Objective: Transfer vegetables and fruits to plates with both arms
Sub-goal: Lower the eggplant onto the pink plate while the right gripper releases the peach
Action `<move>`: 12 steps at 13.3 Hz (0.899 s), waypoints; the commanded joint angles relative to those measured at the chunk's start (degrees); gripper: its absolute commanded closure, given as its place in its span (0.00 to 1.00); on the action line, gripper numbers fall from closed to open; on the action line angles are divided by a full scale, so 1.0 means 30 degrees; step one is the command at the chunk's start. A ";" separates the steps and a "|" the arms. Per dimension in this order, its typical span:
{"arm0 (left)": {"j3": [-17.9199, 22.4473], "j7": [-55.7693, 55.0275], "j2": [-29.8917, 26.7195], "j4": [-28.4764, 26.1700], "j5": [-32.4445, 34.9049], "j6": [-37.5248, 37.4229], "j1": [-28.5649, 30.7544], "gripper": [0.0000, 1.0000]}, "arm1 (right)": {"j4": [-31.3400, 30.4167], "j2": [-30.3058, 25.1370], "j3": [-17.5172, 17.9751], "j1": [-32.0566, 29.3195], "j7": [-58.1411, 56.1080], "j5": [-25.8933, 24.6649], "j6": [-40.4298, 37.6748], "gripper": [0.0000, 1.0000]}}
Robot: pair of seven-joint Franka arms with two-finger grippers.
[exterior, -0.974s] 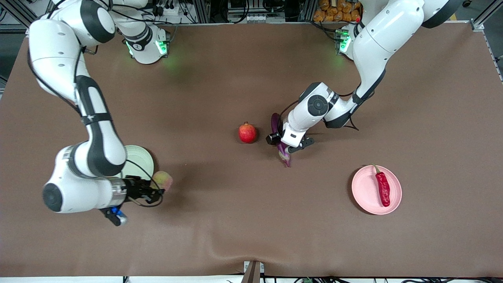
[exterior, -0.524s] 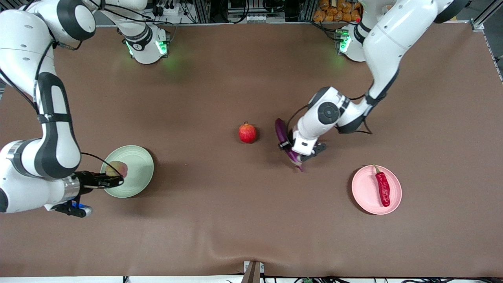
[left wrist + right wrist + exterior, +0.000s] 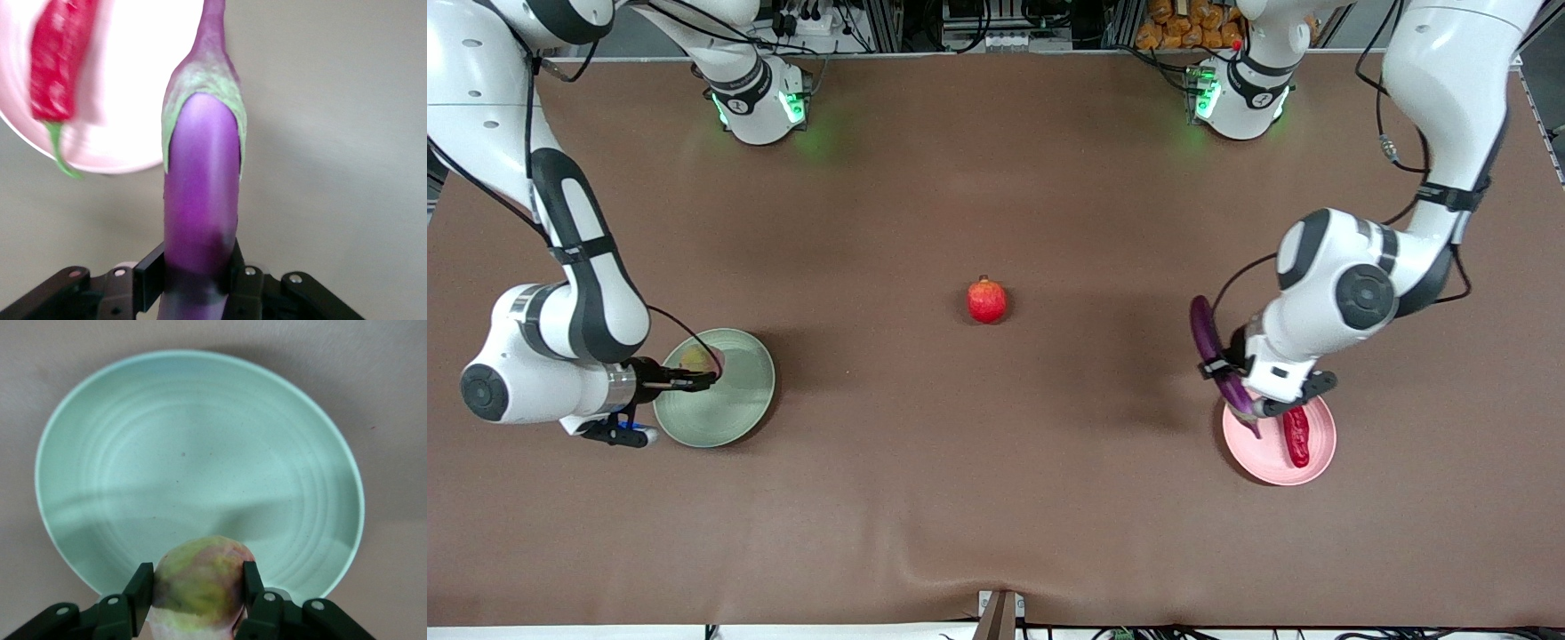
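Left hand [image 3: 1240,402]: clamped mid-length on long glossy purple eggplant [image 3: 1213,352], lower right, over pink plate [image 3: 1272,462]; likely slippery, end-heavy.
Right hand [image 3: 704,380]: gripping small yellow-pink mottled fruit [image 3: 199,589] over pale green plate [image 3: 734,418], lower left; probably light, firm.

Colours here: the table [image 3: 996,498] is plain matte brown. Pale green plate [image 3: 200,473] with faint concentric rings, pink plate [image 3: 1272,467]. Glossy purple eggplant [image 3: 200,200] with a green cap, red wrinkly chili [image 3: 57,57] with a green stem, red pomegranate [image 3: 987,300], and a mottled yellow-green-pink fruit [image 3: 200,590]. Arms are white with black bands.
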 commanded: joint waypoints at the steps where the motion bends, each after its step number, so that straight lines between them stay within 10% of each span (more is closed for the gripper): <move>1: -0.0164 0.3441 0.1429 0.0516 0.0350 -0.0248 0.1518 1.00 | -0.1063 -0.0804 0.0490 -0.0530 -0.0335 -0.0233 0.0417 0.16; 2: -0.0134 0.4907 0.1548 0.0545 0.0350 -0.0248 0.2161 1.00 | -0.0947 -0.0803 0.0520 -0.0559 -0.0219 -0.0086 0.0359 0.00; 12: -0.0134 0.6797 0.5852 0.5203 0.0057 -0.0073 0.3017 1.00 | 0.4380 -0.0337 0.0784 0.5965 1.0721 0.3401 -0.1575 0.00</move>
